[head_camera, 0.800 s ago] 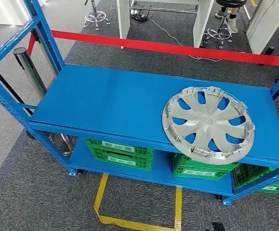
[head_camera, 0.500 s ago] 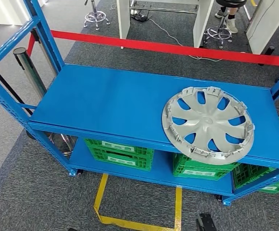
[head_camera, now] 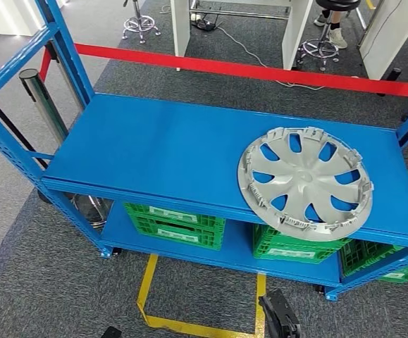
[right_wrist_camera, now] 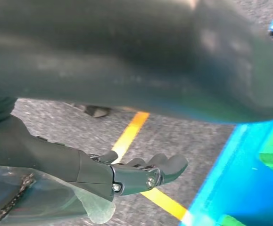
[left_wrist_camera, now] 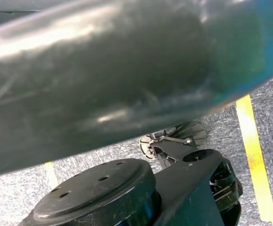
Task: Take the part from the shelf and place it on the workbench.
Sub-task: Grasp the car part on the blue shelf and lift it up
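From the head view I have the part (head_camera: 304, 182), a silver wheel cover, lying flat on the top board of the blue shelf (head_camera: 153, 151), toward its right end with its near rim just over the front edge. My right hand (head_camera: 279, 315) shows as a dark shape low in the picture, and from it the part lies at about one o'clock, up and beyond the shelf edge; the left hand (head_camera: 111, 332) is only a sliver at the bottom, well apart from the part, which sits at about two o'clock from it, so the right arm is the nearer one for the reach. In the left wrist view I cannot tell how the left hand stands. In the right wrist view the right hand (right_wrist_camera: 142, 173) is held low over the carpet beside a yellow floor line (right_wrist_camera: 142, 155), fingers stretched out and loosely together, holding nothing, though the blur makes that a cautious reading.
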`<state>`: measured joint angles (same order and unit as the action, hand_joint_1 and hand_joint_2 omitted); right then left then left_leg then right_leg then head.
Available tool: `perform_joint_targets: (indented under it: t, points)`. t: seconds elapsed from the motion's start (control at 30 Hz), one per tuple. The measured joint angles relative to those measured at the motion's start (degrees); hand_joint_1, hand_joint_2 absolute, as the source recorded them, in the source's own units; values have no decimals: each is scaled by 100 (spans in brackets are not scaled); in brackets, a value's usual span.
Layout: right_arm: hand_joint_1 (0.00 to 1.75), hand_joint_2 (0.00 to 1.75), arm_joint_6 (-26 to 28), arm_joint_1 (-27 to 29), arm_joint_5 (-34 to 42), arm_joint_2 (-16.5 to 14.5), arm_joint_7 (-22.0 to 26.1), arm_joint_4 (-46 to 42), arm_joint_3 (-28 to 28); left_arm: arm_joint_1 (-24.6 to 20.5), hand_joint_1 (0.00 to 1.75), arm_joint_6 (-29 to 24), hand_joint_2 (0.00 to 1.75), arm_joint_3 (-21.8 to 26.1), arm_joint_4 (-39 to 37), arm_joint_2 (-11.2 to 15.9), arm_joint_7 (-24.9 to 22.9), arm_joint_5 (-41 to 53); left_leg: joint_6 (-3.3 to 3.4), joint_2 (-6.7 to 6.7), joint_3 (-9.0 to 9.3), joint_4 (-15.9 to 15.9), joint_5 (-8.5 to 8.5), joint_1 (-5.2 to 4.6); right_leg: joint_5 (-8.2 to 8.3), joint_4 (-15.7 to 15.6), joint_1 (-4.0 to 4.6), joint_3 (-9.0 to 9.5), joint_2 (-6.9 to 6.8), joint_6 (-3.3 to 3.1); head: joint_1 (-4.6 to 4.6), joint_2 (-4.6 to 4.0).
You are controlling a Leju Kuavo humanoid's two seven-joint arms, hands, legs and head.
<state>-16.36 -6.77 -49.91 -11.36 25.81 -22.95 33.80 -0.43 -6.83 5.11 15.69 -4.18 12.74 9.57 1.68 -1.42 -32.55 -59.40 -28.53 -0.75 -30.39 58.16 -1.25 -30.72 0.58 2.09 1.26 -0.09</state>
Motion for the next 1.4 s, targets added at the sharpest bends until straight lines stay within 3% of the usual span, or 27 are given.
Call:
perform_joint_targets:
  t: [0.07, 1.03, 1.4]
  points:
    - [0, 175, -34, 24, 222, 9, -45, -198, -325, -19, 0, -11, 0, -1, -9, -1, -3, 39, 0, 0, 0, 0, 0, 0, 2, -2, 0, 1, 0, 3, 1, 0]
    - [0, 175, 344, 200, 2902, 640, -415, -3688, -5100, -309, 0, -2, 0, -284, -85, -97, -297, 817, 1, 0, 0, -1, 1, 0, 6, -5, 0, 4, 1, 9, 0, 0]
    - [0, 175, 804, 17, 3368, 801, -546, -4858, -6917, -418, 0, 115, 0, -470, -90, -122, -512, 1210, 1, 0, -1, -1, 1, 1, 6, -5, 0, 4, 0, 9, 0, 0]
